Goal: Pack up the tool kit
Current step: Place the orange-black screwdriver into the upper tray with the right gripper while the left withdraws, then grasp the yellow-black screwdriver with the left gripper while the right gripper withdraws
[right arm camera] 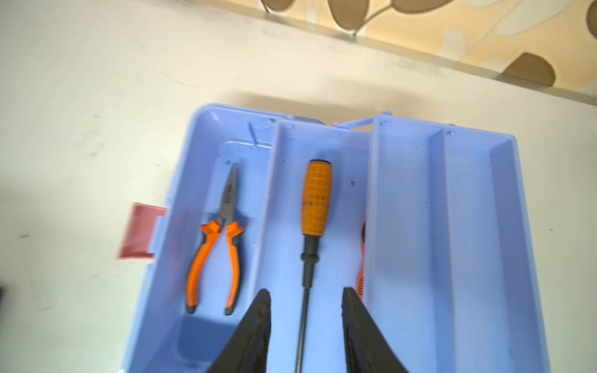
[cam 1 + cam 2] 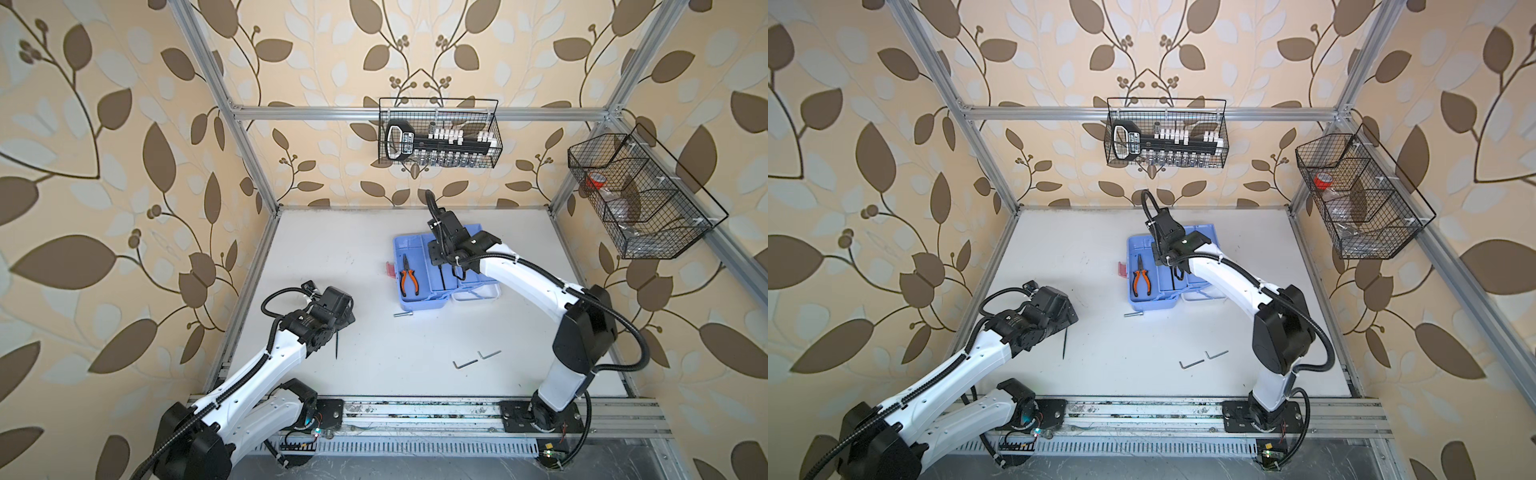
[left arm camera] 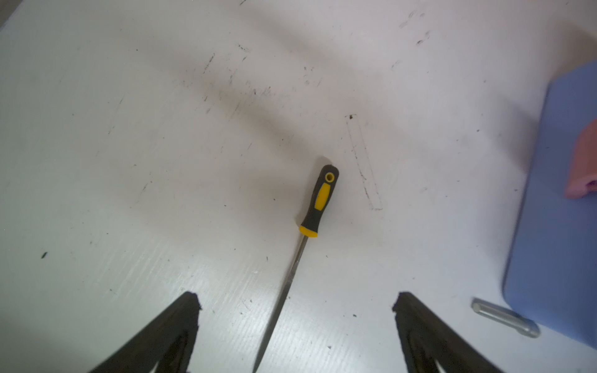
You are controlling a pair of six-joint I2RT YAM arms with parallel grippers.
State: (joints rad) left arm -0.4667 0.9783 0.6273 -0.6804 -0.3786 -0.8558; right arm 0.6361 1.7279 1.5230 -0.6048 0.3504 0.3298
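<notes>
The tool kit [image 2: 422,245] [image 2: 1144,245] lies open mid-table, its blue trays folded out. Orange-handled pliers [image 2: 408,280] [image 1: 223,245] rest in its base. An orange-handled screwdriver [image 1: 316,200] lies in the middle tray. My right gripper [image 1: 306,292] hangs open over that tray, its fingers on either side of the shaft and clear of it. To the left, a black-and-yellow screwdriver [image 3: 319,200] [image 2: 336,345] lies on the table. My left gripper [image 3: 297,295] stands wide open above its shaft, not touching it.
A small metal rod [image 2: 403,314] [image 3: 504,318] lies just in front of the kit. Two hex keys [image 2: 465,363] [image 2: 489,354] lie nearer the front. A wire basket [image 2: 438,133] holding a socket set hangs on the back rail, another [image 2: 640,195] on the right rail.
</notes>
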